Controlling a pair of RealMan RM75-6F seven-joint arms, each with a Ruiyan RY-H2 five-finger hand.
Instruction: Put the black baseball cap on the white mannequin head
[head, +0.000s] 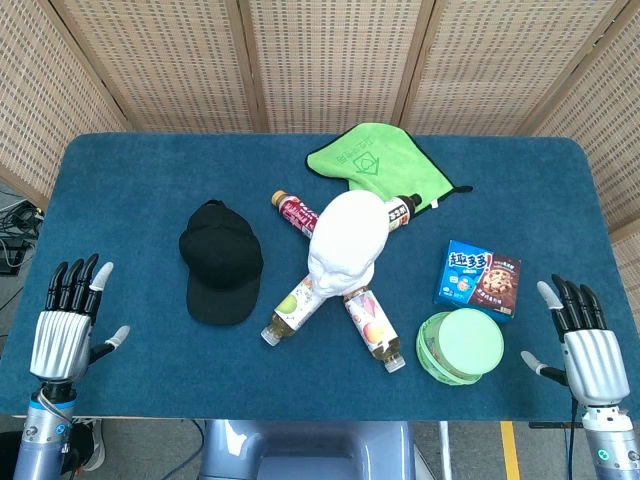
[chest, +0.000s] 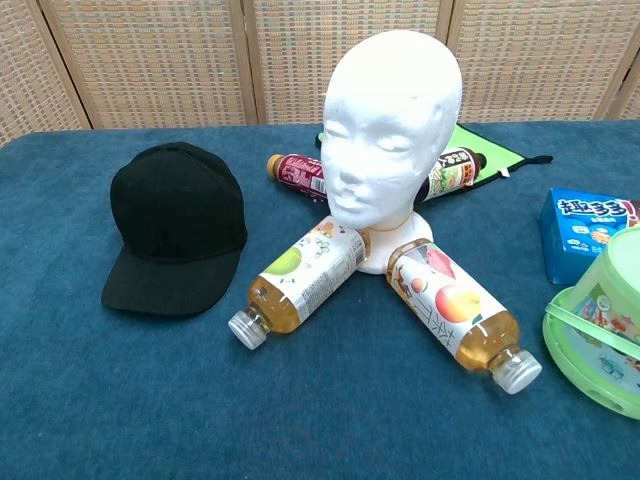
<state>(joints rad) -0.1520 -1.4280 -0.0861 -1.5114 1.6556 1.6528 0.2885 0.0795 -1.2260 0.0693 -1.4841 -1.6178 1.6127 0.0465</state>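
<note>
Head view, black baseball cap (head: 221, 264) at nine o'clock of white mannequin head (head: 346, 241), left robot hand (head: 67, 330) and right robot hand (head: 585, 346) both empty, fingers spread

Silver ribbed palms on left hand (head: 68, 318) and right hand (head: 582, 335); black fingers, white tips on thumbs and index fingers; grey-blue wrists with a small green mark.
</note>
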